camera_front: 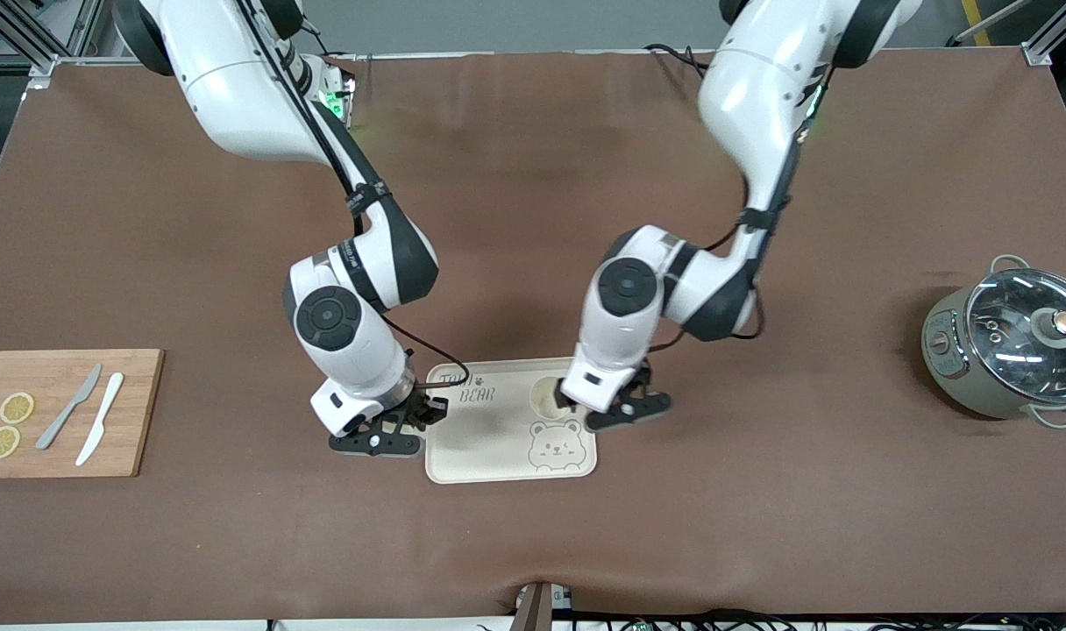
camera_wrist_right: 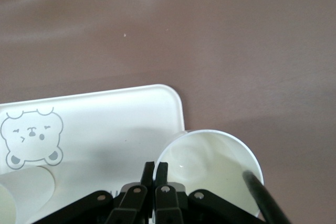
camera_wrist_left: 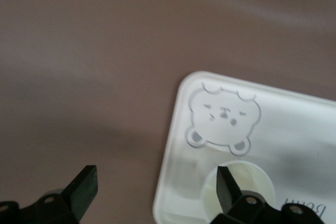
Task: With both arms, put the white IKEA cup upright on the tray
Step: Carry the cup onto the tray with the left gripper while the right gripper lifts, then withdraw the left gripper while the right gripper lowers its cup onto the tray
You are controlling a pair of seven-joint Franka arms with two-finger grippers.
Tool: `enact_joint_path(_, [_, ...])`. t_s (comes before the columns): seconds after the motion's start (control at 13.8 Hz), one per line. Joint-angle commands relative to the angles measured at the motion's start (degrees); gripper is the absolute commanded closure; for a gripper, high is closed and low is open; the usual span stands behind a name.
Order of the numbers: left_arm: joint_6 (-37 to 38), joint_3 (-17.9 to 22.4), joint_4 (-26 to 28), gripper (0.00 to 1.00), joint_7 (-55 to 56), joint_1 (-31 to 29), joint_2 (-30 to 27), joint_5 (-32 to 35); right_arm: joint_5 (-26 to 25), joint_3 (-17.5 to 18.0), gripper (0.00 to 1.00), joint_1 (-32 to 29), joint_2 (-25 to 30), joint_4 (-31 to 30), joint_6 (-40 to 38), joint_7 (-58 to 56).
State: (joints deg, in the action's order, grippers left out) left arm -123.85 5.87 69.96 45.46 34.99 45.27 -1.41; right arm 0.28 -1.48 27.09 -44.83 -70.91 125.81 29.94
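The cream tray (camera_front: 489, 451) with its bear drawing lies mid-table. One white cup (camera_front: 546, 396) stands upright on it, mouth up. My left gripper (camera_front: 616, 412) is open over the tray's edge at the left arm's end. In the left wrist view one of its fingers (camera_wrist_left: 227, 187) hangs over that cup (camera_wrist_left: 252, 182) and the other is over bare table, with the gripper (camera_wrist_left: 156, 187) holding nothing. My right gripper (camera_wrist_right: 156, 167) is shut on the rim of a second white cup (camera_wrist_right: 210, 163). That cup overhangs the tray's (camera_wrist_right: 105, 124) near corner at the right arm's end. In the front view it is hidden under the right gripper (camera_front: 423, 412).
A wooden cutting board (camera_front: 130, 386) with two lemon slices, a grey knife and a white knife lies at the right arm's end. A grey pot with a glass lid (camera_front: 1015, 350) stands at the left arm's end. Brown cloth covers the table.
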Motion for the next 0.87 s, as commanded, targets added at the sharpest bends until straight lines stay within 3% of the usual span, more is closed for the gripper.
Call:
enact_joint_path(0.0, [7.5,-0.6,1.3,0.00,-13.9,-7.3,-7.4,-3.5,-3.2,-0.6,1.00,2.2,-4.4,4.8,-0.2,4.7])
enact_joint_path(0.14, [11.9,-0.5,2.6,0.00,-30.1,-14.4,-10.3,-5.5,-4.8,-0.7,1.00,3.4,-6.2,6.0,0.1,6.8])
enact_joint_path(0.36, [12.6,-0.6,3.3,0.00,-52.6,-23.1,-9.3,-5.4,-6.4,-1.0,1.00,4.1,-8.0,6.8,0.7,8.6])
enact_joint_path(0.58, [7.2,-0.8,3.3,0.00,-65.3,-30.0,-7.3,-6.7,-6.4,-1.0,1.00,4.6,-9.0,6.8,1.2,8.6])
enact_joint_path(0.8, [2.3,-0.7,3.3,0.00,-72.5,-33.8,-6.0,-12.7,-6.3,-1.0,1.00,4.7,-9.8,6.8,2.6,8.6])
